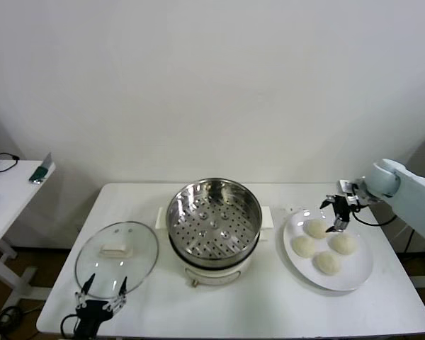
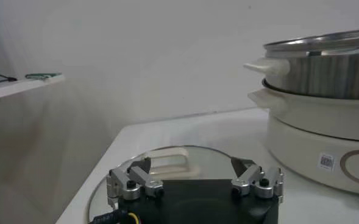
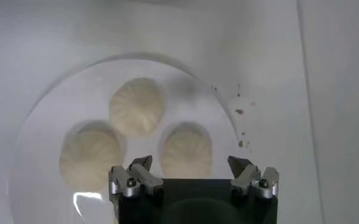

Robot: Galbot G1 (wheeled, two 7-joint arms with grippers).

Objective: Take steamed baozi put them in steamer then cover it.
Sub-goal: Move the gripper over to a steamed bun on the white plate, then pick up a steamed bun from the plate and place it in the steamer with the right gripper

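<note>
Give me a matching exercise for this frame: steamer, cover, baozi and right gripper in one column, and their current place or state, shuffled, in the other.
1. steamer
2. cover
3. baozi
4. right gripper

A. open, above the plate's far edge
B. flat on the table, left of the pot
C. all four on the white plate
D. mid-table, uncovered and empty

Pairs: 1-D, 2-B, 3-C, 4-A

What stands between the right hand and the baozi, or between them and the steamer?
Nothing visible. The right hand hovers open over the baozi on the plate. The steamer is uncovered; its lid lies on the far side by the left hand.
</note>
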